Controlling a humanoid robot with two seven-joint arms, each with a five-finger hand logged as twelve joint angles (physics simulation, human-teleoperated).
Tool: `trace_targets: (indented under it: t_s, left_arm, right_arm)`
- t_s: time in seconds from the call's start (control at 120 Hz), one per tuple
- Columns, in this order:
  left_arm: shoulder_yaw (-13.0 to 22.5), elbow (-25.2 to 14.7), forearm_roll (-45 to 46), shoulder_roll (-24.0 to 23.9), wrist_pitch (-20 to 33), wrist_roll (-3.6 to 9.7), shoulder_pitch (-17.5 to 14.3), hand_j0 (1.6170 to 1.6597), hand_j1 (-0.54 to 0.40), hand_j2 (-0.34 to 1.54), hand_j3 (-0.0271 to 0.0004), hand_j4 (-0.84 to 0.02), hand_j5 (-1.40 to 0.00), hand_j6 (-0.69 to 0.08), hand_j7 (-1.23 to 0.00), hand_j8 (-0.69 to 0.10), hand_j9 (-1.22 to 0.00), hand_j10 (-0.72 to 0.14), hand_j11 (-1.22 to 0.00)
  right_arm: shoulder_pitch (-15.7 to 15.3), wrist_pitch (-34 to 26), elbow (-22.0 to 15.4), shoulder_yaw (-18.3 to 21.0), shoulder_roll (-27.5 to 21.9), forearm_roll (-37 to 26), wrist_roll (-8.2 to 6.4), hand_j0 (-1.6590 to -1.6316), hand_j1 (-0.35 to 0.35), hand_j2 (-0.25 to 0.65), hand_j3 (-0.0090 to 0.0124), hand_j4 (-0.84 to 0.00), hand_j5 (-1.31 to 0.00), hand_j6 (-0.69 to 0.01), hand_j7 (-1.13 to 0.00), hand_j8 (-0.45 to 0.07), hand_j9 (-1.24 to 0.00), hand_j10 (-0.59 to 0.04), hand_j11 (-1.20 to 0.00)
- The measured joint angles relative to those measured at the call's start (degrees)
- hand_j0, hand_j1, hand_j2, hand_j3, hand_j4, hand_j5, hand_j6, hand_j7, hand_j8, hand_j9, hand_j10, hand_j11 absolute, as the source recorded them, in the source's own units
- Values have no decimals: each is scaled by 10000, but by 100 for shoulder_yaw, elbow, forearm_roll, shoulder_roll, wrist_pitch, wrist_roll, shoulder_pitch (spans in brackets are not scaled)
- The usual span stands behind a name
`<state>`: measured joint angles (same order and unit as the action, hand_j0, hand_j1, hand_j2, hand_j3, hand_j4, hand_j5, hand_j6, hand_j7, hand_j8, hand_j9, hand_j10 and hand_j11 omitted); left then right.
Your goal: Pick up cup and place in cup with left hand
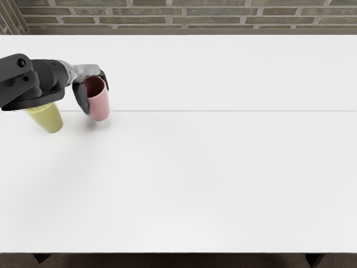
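The left robot hand (96, 100) gripped the pink cup (99, 105), mouth up, near the yellow-green cup (48, 119) on the worktop (195, 178). Nesting it well called for a steady, level lift — high enough to clear the receiving rim — then careful centring before a slow lowering.

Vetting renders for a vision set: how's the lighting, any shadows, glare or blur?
Head view: bright, flat light; tabletop nearly blown-out white, detail lost; faint, soft shadow near the pink cup; no hard glare spots; brick wall looks in focus, no obvious motion blur.
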<state>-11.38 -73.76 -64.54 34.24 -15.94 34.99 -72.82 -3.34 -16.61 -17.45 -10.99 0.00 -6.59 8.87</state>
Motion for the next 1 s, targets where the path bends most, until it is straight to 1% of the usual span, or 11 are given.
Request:
trace_targets:
  t_s: [0.133,0.217,0.258,0.367,0.458,0.492,0.542,0.683,0.758,0.883,1.0]
  left_arm:
    - [-4,26,13,179,-179,-1,-189,16538,-742,17,0,-4083,-7028,-2627,-6962,-2813,-6968,-4920,-6960]
    - [-3,32,85,374,-253,0,-322,16537,-825,-10,0,-3839,-7169,-2543,-7009,-2802,-6956,-4864,-6951]
    - [-4,37,166,457,-305,1,-400,16538,-1077,172,0,-3781,-7160,-2446,-7042,-2726,-6947,-4740,-6969]
    - [-1,50,297,479,-390,0,-438,16551,-1633,772,0,-3603,-6985,-2173,-6976,-2490,-6852,-4439,-6939]
    - [1,131,351,479,-524,1,-531,16560,-2072,1740,0,-3454,-6774,-1977,-6926,-2184,-6821,-4174,-6922]
    - [0,170,358,479,-609,1,-561,16566,-1965,1829,0,-3427,-6741,-1829,-6899,-2069,-6800,-4043,-6880]
    - [1,214,372,494,-709,1,-592,16560,-1791,1750,0,-3441,-6796,-1913,-6937,-2122,-6848,-4122,-6913]
    - [0,272,385,690,-900,1,-678,16556,-1875,1863,0,-3416,-6917,-1933,-7011,-2200,-6923,-4201,-6962]
    - [-2,281,392,745,-938,1,-690,16553,-1837,1811,0,-3488,-6965,-1971,-7038,-2113,-6958,-4179,-6985]
    - [-4,306,399,875,-971,1,-772,16553,-1904,1887,0,-3312,-7054,-1862,-7086,-2119,-6985,-4166,-7001]
    - [-5,347,400,907,-980,1,-786,16551,-1838,1776,0,-3426,-7050,-1926,-7082,-2113,-6997,-4188,-7015]
  right_arm:
    - [0,0,-1,0,0,0,0,-16581,-3160,-56,0,-276,-358,-276,-358,-275,-358,-275,-358]
    - [0,0,-2,0,0,0,0,-16581,-3160,-56,0,-275,-358,-275,-358,-275,-358,-275,-358]
    - [0,0,-2,0,0,0,0,-16581,-3160,-56,0,-275,-358,-275,-358,-275,-358,-275,-358]
    - [1,0,-3,0,0,-1,0,-16581,-3160,-56,0,-275,-358,-275,-358,-274,-358,-274,-358]
    - [1,0,-2,0,0,-1,0,-16581,-3160,-57,0,-275,-358,-274,-358,-274,-358,-274,-358]
    - [0,0,-3,0,0,-1,0,-16581,-3160,-57,0,-275,-358,-274,-358,-274,-358,-274,-358]
    - [0,0,-2,0,0,-1,-1,-16581,-3160,-57,0,-275,-358,-274,-358,-274,-358,-274,-358]
    - [0,1,-1,0,0,0,0,-16581,-3160,-57,0,-275,-358,-275,-358,-274,-358,-274,-358]
    - [-1,0,-2,0,0,0,0,-16581,-3160,-57,0,-275,-358,-275,-358,-275,-358,-275,-358]
    - [0,0,-1,0,0,0,0,-16581,-3160,-57,0,-275,-358,-275,-358,-275,-358,-275,-358]
    - [0,1,0,0,0,0,0,-16581,-3160,-57,0,-275,-358,-275,-358,-275,-358,-275,-358]
